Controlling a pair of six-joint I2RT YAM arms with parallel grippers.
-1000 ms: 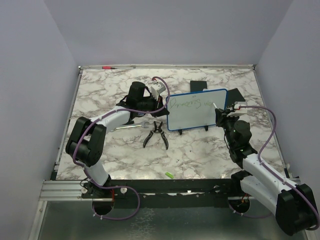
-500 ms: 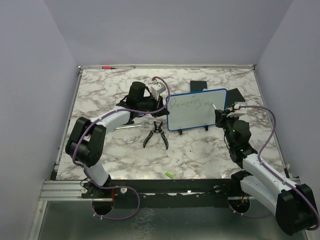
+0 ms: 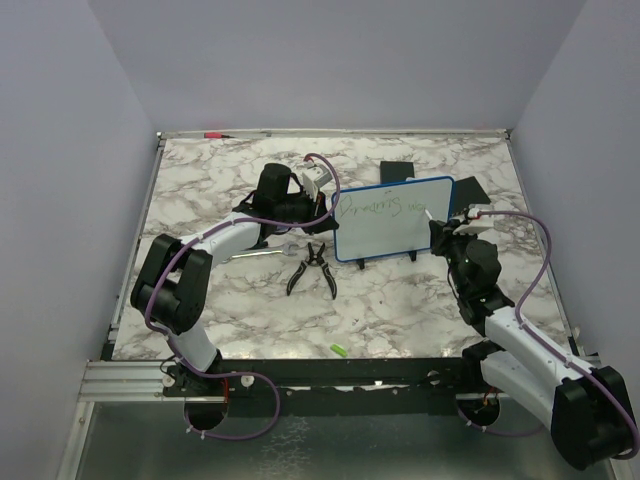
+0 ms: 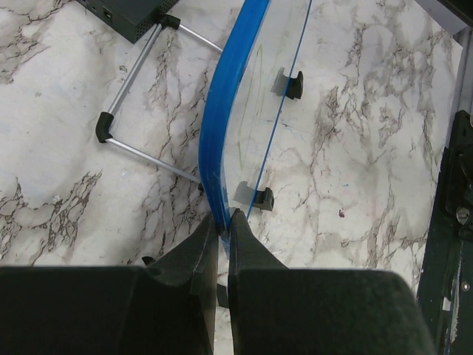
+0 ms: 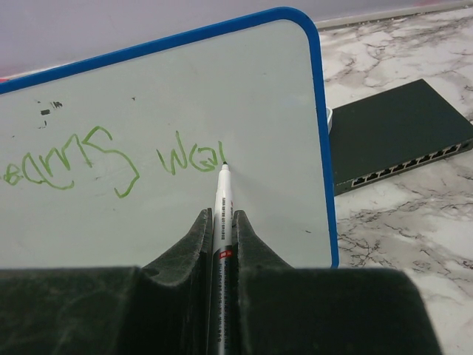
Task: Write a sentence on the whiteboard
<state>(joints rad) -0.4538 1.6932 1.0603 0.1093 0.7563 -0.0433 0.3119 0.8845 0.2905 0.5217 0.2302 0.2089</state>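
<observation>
The whiteboard (image 3: 392,220), white with a blue frame, stands tilted on small black feet at the table's middle right. My left gripper (image 3: 330,205) is shut on its left blue edge (image 4: 214,148). A white marker (image 5: 222,200) is pinched in my right gripper (image 5: 222,216), which is shut on it. The marker's tip touches the board (image 5: 185,111) just right of the green sentence (image 5: 111,159). That sentence (image 3: 385,209) runs as one line of green scrawl across the upper half of the board.
Black pliers (image 3: 313,268) lie in front of the board's left end. A silver wrench (image 3: 255,254) lies by the left arm. A black network switch (image 5: 395,133) sits behind the board's right end, another dark box (image 3: 397,172) behind its top. A small green cap (image 3: 338,349) rests near the front edge.
The right gripper with the marker has shifted slightly along the board and the green line has grown a little to the right. The left arm holds still.
</observation>
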